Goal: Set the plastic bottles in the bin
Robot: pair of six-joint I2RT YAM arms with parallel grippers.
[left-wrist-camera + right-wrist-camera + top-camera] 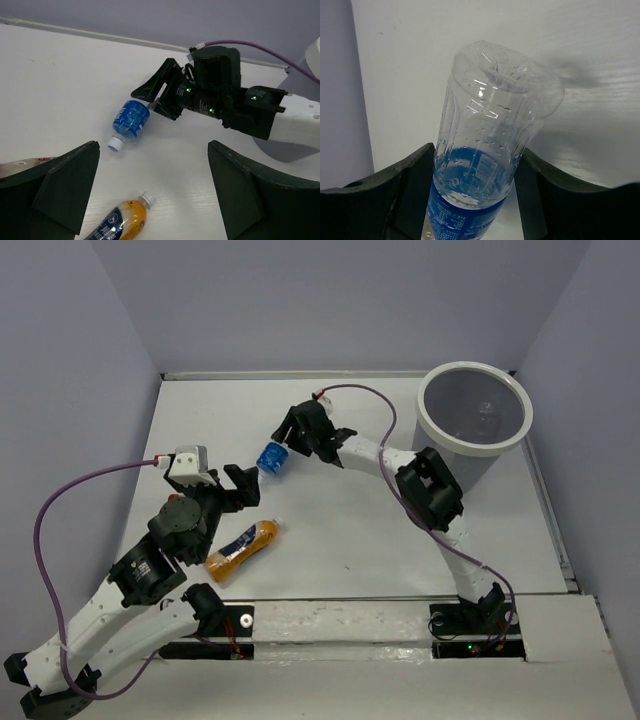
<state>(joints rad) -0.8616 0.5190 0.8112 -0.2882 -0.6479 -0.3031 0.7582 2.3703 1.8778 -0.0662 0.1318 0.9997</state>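
Observation:
A clear bottle with a blue label (270,458) is held just above the table, left of its middle, cap towards my left arm. My right gripper (296,432) is on its base end. In the right wrist view both fingers touch the sides of the bottle (490,125), with the gripper (476,150) shut on it. The left wrist view shows the bottle (131,117) in the right gripper (150,97). An orange-yellow bottle (243,550) lies near my left arm and shows in the left wrist view (122,220). My left gripper (238,490) is open and empty above the table (152,150). The bin (520,435) stands at the far right.
A clear thing with a red mark (22,163) shows at the left edge, partly behind my left finger. Something clear lies inside the bin (483,412). Purple walls close the table on the left, back and right. A cable (60,510) loops off my left arm.

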